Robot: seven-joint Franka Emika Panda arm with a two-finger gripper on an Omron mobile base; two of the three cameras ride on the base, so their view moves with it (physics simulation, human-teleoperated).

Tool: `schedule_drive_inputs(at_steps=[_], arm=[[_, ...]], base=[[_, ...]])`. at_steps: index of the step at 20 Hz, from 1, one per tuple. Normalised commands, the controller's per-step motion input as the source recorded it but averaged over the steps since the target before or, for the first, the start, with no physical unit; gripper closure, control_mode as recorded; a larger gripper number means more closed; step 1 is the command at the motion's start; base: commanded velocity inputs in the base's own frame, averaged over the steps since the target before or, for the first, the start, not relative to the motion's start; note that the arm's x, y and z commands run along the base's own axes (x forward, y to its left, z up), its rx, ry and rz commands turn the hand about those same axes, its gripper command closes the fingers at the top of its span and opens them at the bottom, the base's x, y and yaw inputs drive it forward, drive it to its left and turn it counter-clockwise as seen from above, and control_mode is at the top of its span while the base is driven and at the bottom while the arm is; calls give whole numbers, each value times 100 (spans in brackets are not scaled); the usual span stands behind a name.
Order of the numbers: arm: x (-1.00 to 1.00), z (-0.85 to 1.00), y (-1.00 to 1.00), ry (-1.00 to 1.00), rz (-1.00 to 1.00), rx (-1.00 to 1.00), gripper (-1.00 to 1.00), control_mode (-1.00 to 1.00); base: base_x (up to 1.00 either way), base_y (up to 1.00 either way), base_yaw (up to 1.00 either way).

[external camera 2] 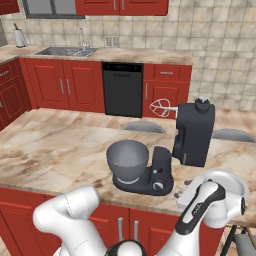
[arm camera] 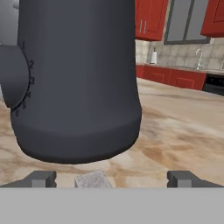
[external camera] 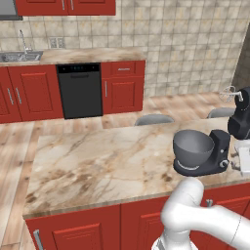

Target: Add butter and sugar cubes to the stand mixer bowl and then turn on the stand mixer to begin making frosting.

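— Scanning from the left: where is the stand mixer bowl (external camera 2: 128,159)?
— Seated on the stand mixer (external camera 2: 165,160) base on the marble counter (external camera: 97,161), head tilted back.
— And the gripper (arm camera: 112,178)?
— Spread wide, empty, low beside the mixer's column.

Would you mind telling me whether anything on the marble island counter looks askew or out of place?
The dark charcoal stand mixer has its bulky head tilted up, wire whisk pointing sideways, away from the empty grey metal bowl. Nothing looks spilled or damaged.
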Motion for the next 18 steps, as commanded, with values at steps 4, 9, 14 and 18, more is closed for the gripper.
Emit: schedule_drive_inputs(at_steps=[4, 9, 14, 18], arm=[[7, -17, -4, 0, 0, 0, -100, -100], [1, -19, 0, 0, 0, 0, -100, -100], [0, -19, 0, 0, 0, 0, -100, -100], [0, -18, 0, 0, 0, 0, 100, -100]], base=[[0, 0, 0], [0, 0, 0], [0, 0, 0], [0, 0, 0]])
